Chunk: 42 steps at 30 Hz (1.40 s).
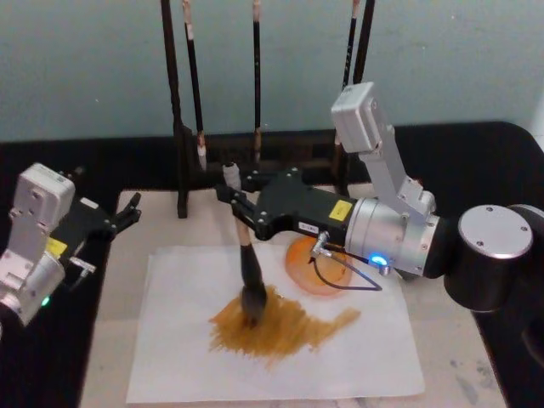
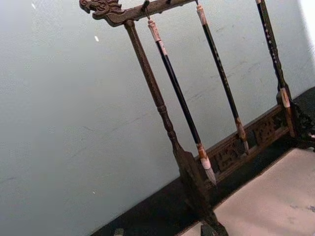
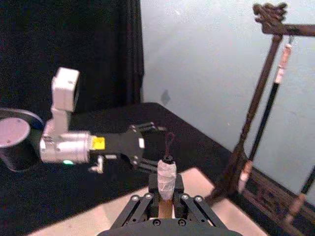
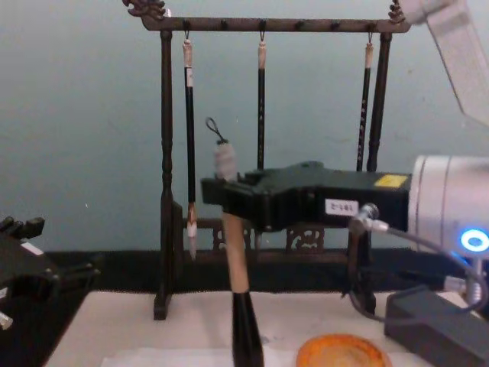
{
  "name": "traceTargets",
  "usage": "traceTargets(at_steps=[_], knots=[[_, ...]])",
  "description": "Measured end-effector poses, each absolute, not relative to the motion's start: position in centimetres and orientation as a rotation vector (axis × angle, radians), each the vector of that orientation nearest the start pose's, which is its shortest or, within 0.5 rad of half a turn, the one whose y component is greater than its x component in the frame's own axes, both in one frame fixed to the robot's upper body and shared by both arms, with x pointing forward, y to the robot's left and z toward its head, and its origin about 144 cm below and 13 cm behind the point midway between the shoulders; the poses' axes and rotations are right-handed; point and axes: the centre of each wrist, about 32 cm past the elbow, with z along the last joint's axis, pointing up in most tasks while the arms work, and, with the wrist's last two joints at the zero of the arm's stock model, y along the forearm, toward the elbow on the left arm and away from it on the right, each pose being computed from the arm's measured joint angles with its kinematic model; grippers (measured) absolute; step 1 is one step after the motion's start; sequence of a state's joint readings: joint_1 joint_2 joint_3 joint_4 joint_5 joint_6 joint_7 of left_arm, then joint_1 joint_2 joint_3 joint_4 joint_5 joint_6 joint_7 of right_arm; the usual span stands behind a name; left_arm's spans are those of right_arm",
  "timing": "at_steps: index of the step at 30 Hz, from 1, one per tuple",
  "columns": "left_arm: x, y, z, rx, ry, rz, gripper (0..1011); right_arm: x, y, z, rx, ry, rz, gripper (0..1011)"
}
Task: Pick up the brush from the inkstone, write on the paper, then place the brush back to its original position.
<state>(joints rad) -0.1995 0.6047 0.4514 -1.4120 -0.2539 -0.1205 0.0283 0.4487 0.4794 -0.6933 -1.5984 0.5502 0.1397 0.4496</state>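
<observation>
The brush point(image 1: 247, 259) stands nearly upright with its bristle head pressed on the paper point(image 1: 357, 357), in a brown-orange smear of strokes point(image 1: 280, 327). My right gripper point(image 1: 238, 214) is shut on the tan handle just under the grey end cap point(image 4: 224, 162). The chest view shows the handle point(image 4: 235, 260) and black ferrule point(image 4: 246, 330) below my right gripper point(image 4: 228, 200). The round orange inkstone point(image 1: 319, 265) lies just right of the brush, partly under the right arm. My left gripper point(image 1: 126, 217) is parked open at the table's left edge, apart from everything.
A dark wooden rack point(image 1: 183, 144) with three thin black-handled brushes point(image 4: 260, 115) stands along the back edge behind the paper. A cream felt mat point(image 1: 450, 340) lies under the paper. A black cloth point(image 1: 493, 153) covers the table around the mat.
</observation>
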Motion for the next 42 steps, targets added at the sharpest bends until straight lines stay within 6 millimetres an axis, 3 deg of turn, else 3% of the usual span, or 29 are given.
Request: traceTargets(at_steps=[18, 32, 42], knots=[[48.9, 31.0, 114.0, 0.304, -0.285, 1.248, 1010, 52.3, -20.0, 123.0, -0.098, -0.049, -0.613, 162], [48.9, 31.0, 114.0, 0.304, -0.285, 1.248, 1010, 52.1, -18.3, 123.5, 0.011, 0.011, -0.518, 162], [48.9, 31.0, 114.0, 0.304, -0.285, 1.248, 1010, 51.7, -16.7, 122.8, 0.024, 0.056, -0.448, 162]])
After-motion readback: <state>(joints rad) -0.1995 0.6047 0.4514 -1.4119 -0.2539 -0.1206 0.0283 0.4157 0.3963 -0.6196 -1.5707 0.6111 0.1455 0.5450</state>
